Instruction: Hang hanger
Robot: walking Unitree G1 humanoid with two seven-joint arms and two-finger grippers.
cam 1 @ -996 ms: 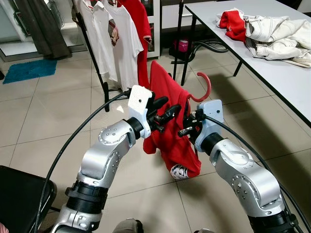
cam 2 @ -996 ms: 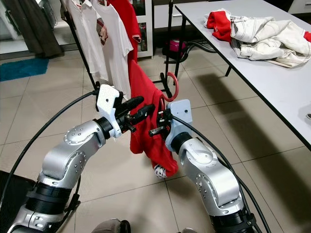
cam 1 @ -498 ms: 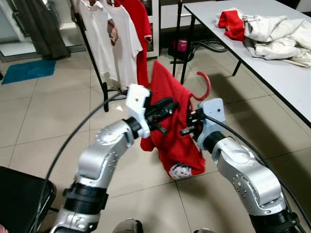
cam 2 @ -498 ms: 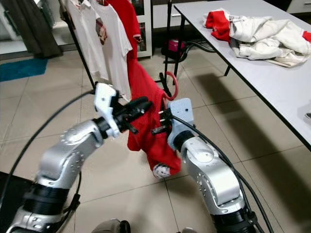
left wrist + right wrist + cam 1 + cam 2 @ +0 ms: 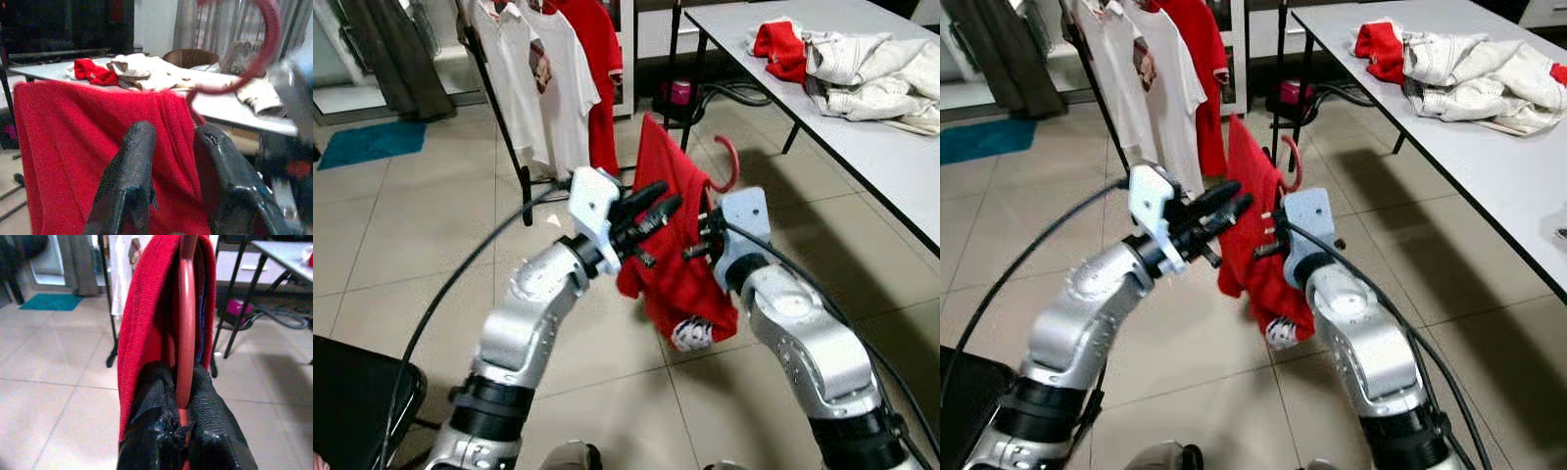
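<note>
A: From the head view, how far along?
B: The hanger [image 5: 722, 164], carrying a red shirt [image 5: 677, 257], is held aloft short of the rack [image 5: 499, 98]; hooking remains.

A: Left wrist view?
B: The left gripper [image 5: 176, 161] is parted, beside the shirt.

A: Right wrist view?
B: The right gripper [image 5: 182, 396] pinches the hanger's bar between its fingers.

Bare floor [image 5: 431, 225] lies open leftward; clothes rack [image 5: 504, 127] ahead, table [image 5: 862, 137] rightward.
</note>
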